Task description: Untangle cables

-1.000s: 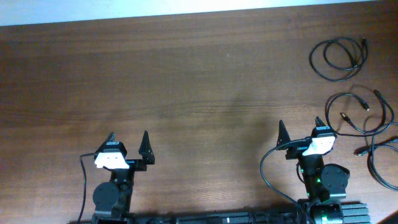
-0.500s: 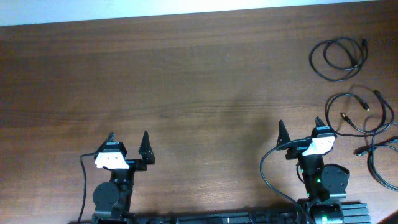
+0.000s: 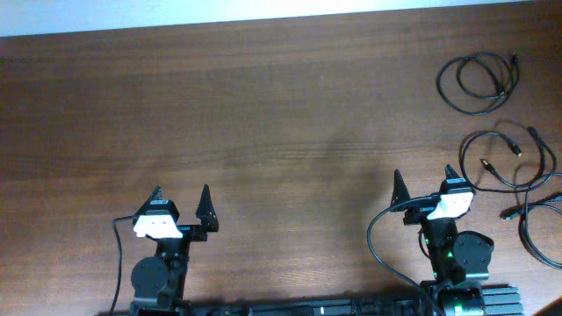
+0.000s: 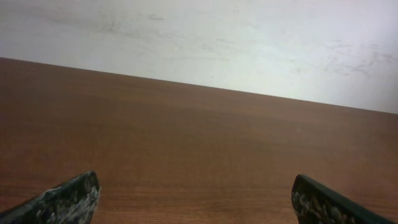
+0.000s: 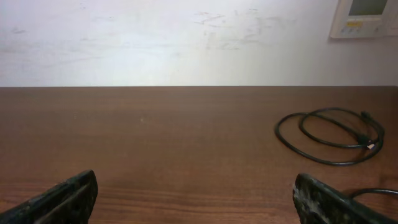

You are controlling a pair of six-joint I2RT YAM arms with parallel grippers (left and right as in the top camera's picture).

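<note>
Thin black cables lie as separate loose loops at the table's right side. One coil (image 3: 479, 81) is at the far right corner and shows in the right wrist view as a looped cable (image 5: 329, 135). A second loop (image 3: 509, 160) lies nearer, and a third cable (image 3: 537, 230) runs off the right edge. My right gripper (image 3: 425, 186) stands open at the front, just left of the second loop, with nothing between its fingers. My left gripper (image 3: 181, 198) is open at the front left, far from all the cables, over bare wood.
The brown wooden table (image 3: 263, 123) stretches out ahead of both grippers. A white wall (image 4: 199, 37) borders its far edge, with a pale wall panel (image 5: 365, 17) at the upper right. A thick black robot wire (image 3: 379, 254) loops beside the right arm's base.
</note>
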